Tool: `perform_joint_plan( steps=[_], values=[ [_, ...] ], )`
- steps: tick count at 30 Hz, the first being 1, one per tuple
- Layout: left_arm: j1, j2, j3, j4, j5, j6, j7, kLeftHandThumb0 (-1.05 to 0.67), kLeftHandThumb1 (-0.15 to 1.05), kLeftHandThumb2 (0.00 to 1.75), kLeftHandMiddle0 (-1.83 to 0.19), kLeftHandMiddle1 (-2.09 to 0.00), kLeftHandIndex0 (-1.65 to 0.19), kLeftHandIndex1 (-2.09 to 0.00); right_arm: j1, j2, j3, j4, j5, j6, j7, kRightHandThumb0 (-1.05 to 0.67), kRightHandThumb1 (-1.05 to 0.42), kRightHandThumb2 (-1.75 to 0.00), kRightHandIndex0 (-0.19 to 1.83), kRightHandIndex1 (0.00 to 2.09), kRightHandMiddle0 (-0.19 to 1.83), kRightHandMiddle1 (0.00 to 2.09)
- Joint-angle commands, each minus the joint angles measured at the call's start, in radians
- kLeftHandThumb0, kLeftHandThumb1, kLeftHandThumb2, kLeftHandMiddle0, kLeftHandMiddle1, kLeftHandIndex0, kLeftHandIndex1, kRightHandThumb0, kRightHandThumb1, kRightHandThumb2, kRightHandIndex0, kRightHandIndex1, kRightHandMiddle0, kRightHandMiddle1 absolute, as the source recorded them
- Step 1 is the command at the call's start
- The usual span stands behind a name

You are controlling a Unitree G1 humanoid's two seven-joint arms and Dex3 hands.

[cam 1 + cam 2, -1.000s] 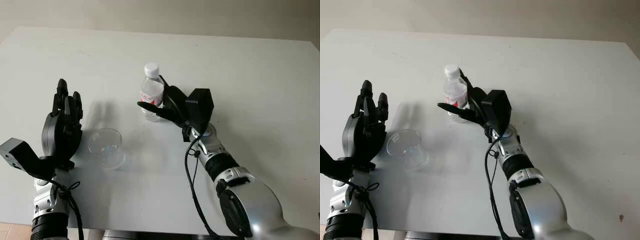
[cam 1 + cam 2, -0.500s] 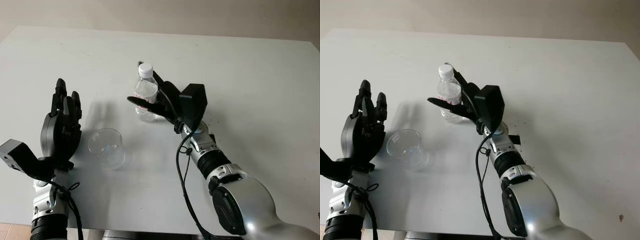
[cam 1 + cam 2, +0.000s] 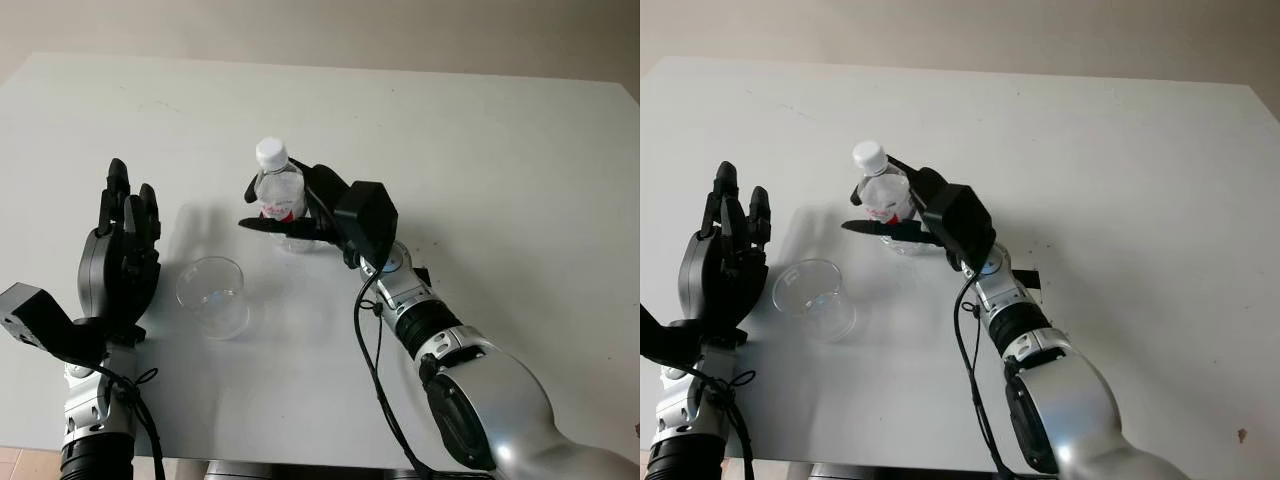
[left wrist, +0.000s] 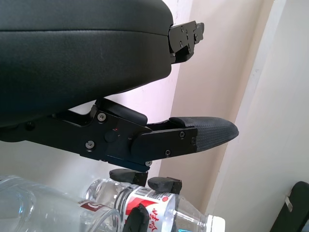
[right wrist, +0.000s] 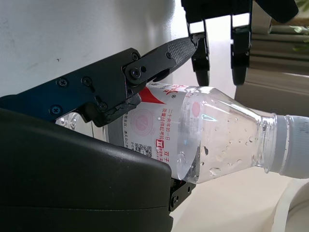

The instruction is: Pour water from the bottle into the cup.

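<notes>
- Right hand (image 3: pixel 300 215): clamped around capped bottle (image 3: pixel 277 195), upright, not yet over the cup.
- Cup (image 3: pixel 213 296): on desk (image 3: pixel 480 150), empty.
- Left hand (image 3: pixel 122 255): open beside cup.

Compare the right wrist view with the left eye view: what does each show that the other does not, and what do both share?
The right wrist view alone gives the close detail: droplets inside the bottle and the print on its red and white label.

The left eye view alone gives the layout: the clear cup standing on the white table, and the open left hand raised beside the cup.

Both show the bottle with its white cap on, gripped around the body by the right hand.
</notes>
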Motion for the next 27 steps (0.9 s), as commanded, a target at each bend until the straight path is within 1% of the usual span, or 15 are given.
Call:
perform_joint_plan(
  steps=[1, 4, 7, 10, 12, 14, 17, 19, 23, 27],
  values=[
    [0.013, -0.011, 0.0, 0.003, -0.006, 0.006, 0.002, -0.71, 1.05, 0.46, 0.18, -0.05, 0.18, -0.03, -0.004, -0.011, 0.003, -0.004, -0.003, -0.013, 0.01, -0.27, -1.02, -0.06, 1.12, 2.09, 1.04, 2.09],
    [0.014, -0.011, -0.001, 0.001, -0.006, 0.008, 0.0, -0.71, 1.05, 0.45, 0.19, -0.05, 0.19, -0.03, -0.001, -0.013, 0.0, -0.008, 0.003, -0.014, 0.011, -0.31, -1.04, -0.07, 1.08, 2.09, 1.05, 2.09],
    [0.014, -0.014, -0.004, -0.002, -0.001, 0.004, 0.008, -0.72, 1.05, 0.45, 0.19, -0.05, 0.19, -0.03, -0.001, -0.02, 0.009, -0.017, -0.018, -0.031, -0.03, -0.32, -1.05, -0.08, 1.07, 2.09, 1.05, 2.09],
    [0.014, -0.015, -0.005, -0.005, -0.002, 0.008, 0.011, -0.72, 1.05, 0.45, 0.19, -0.05, 0.19, -0.03, -0.009, -0.037, 0.027, -0.033, -0.054, -0.062, -0.081, -0.27, -1.05, -0.13, 1.06, 2.09, 1.03, 2.09],
    [0.015, -0.018, -0.008, -0.013, 0.001, 0.015, 0.023, -0.72, 1.05, 0.45, 0.18, -0.06, 0.18, -0.04, -0.016, -0.049, 0.032, -0.04, -0.066, -0.104, -0.097, -0.2, -1.05, -0.17, 1.05, 2.09, 1.01, 2.09],
    [0.015, -0.019, -0.01, -0.017, 0.001, 0.019, 0.028, -0.71, 1.05, 0.45, 0.17, -0.06, 0.17, -0.05, -0.027, -0.063, 0.038, -0.045, -0.079, -0.146, -0.108, -0.16, -1.05, -0.22, 1.03, 2.09, 0.95, 2.09],
    [0.015, -0.018, -0.014, -0.017, 0.011, 0.017, 0.032, -0.72, 1.05, 0.44, 0.17, -0.06, 0.17, -0.05, -0.052, -0.099, 0.077, -0.059, -0.153, -0.185, -0.178, -0.15, -1.05, -0.25, 0.99, 2.09, 0.81, 2.09],
    [0.013, -0.02, -0.015, -0.016, 0.015, 0.014, 0.035, -0.72, 1.05, 0.44, 0.17, -0.06, 0.17, -0.05, -0.072, -0.123, 0.113, -0.079, -0.221, -0.181, -0.243, -0.15, -1.05, -0.25, 1.01, 2.09, 0.72, 2.09],
    [0.013, -0.023, -0.018, -0.024, 0.016, 0.019, 0.041, -0.72, 1.05, 0.44, 0.17, -0.05, 0.18, -0.04, -0.104, -0.158, 0.173, -0.111, -0.327, -0.187, -0.338, -0.1, -1.04, -0.23, 1.09, 2.09, 0.65, 2.09],
    [0.011, -0.028, -0.021, -0.026, 0.013, 0.017, 0.043, -0.72, 1.05, 0.44, 0.17, -0.05, 0.19, -0.04, -0.132, -0.19, 0.237, -0.126, -0.432, -0.216, -0.442, -0.06, -1.01, -0.24, 1.1, 2.09, 0.64, 2.09]
  ],
)
